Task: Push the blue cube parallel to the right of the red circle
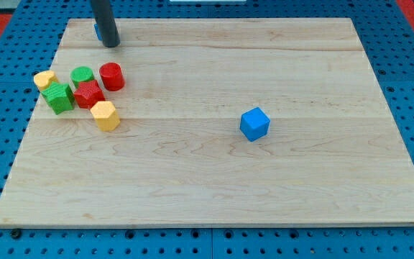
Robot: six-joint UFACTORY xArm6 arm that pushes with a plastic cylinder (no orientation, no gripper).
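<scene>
My tip (111, 44) is sitting up near the view's top left, resting on the wooden board (214, 194) just inside its upper edge, and a sliver of another blue block (97, 30) is peeking out from behind the rod on its left (its shape is hidden, so I cannot tell what it is). There is no hand on this arm to open or close, only the straight dark rod, and it is touching none of the loose blocks I can make out in full.

The blue cube (254, 124) is standing alone, right of the board's centre, well apart from everything else and far from my tip.

Over at the view's left, the cluster is huddling together: the red circle (111, 76) is sitting at its upper right, with a green cylinder (83, 75) just beside it on the left. Below them a red star-like block (88, 94) is pressing against a green block (60, 98), a yellow block (44, 79) is lying at the far left, and a yellow hexagon (106, 115) is sitting lowest.
</scene>
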